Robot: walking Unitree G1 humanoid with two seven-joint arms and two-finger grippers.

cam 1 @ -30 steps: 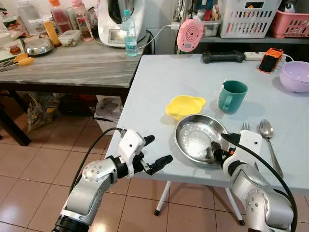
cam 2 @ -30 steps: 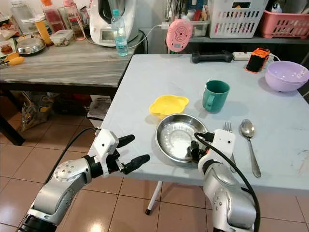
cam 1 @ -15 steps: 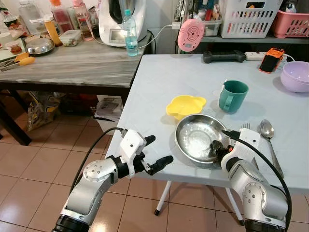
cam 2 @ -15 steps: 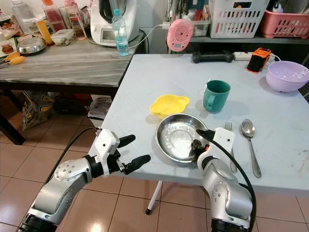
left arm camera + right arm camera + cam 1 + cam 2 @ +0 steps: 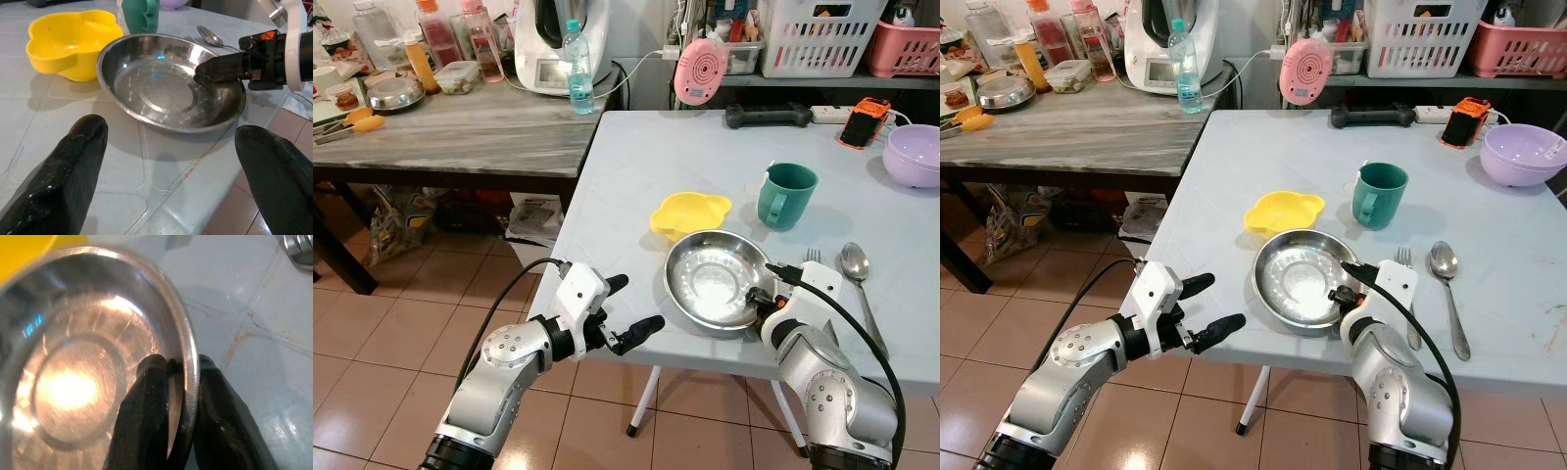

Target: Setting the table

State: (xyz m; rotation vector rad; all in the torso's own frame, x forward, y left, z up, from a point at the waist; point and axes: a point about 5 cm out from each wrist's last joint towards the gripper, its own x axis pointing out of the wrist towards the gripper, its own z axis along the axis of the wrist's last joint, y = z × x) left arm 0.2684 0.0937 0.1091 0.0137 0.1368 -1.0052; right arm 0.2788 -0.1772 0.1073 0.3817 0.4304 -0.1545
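Now round shiny steel plate [image 5: 713, 284], rim pinched by right gripper [image 5: 180, 363] jaws.

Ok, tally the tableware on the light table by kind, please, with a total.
Steel plate: 1, its rim clamped by the right gripper
Bowls: 2, yellow and purple
Green mug: 1
Fork: 1
Spoon: 1
Total: 6

Lighting: bright, even indoor light; soft shadows under the green cup [image 5: 786, 195] and yellow dish [image 5: 690, 214]. Glare: hot spot inside the steel plate [image 5: 68, 387]; sheen on the floor tiles [image 5: 372, 392]. Focus: head views sharp; right tool fingers blurred up close.
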